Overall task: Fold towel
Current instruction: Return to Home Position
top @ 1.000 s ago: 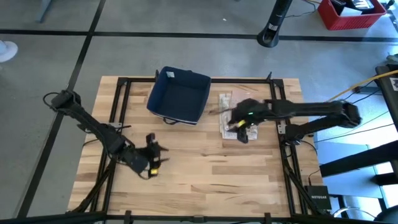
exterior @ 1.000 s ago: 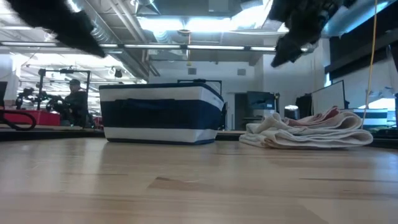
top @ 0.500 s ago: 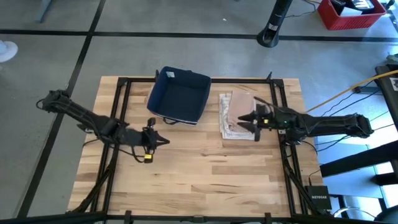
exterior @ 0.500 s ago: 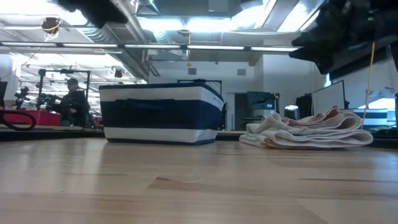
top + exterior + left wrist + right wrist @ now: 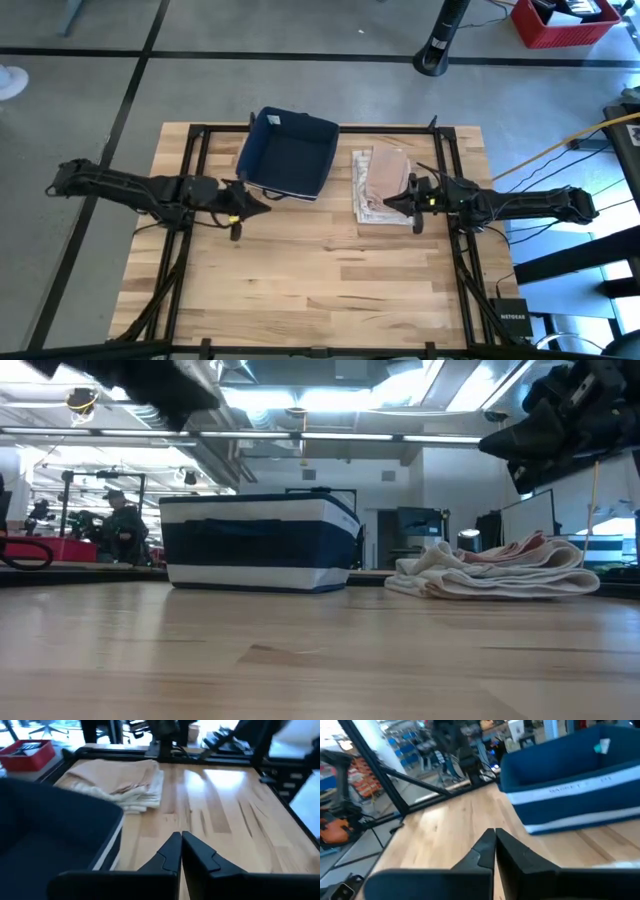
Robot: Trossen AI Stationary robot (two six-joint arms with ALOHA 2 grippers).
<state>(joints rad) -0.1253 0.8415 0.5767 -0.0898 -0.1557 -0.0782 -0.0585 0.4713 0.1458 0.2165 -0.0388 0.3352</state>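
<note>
High view: towels point(image 5: 381, 180) piled right next to the basket point(image 5: 292, 150).
Left hand point(image 5: 262, 204) and right hand point(image 5: 390, 204) both pressed together, up off the worktop point(image 5: 330, 285).

The pile of towels point(image 5: 381, 186) has a pale pink top layer over white cloth with a grey pattern along its edge; the basket point(image 5: 290, 152) is navy blue inside, and in the low view its outer wall is navy between white bands; the table point(image 5: 330, 275) is light wood in streaked planks; the left gripper point(image 5: 262, 203) and the right gripper point(image 5: 390, 203) are black; a red crate point(image 5: 563, 20) stands on the grey floor point(image 5: 80, 90).
</note>
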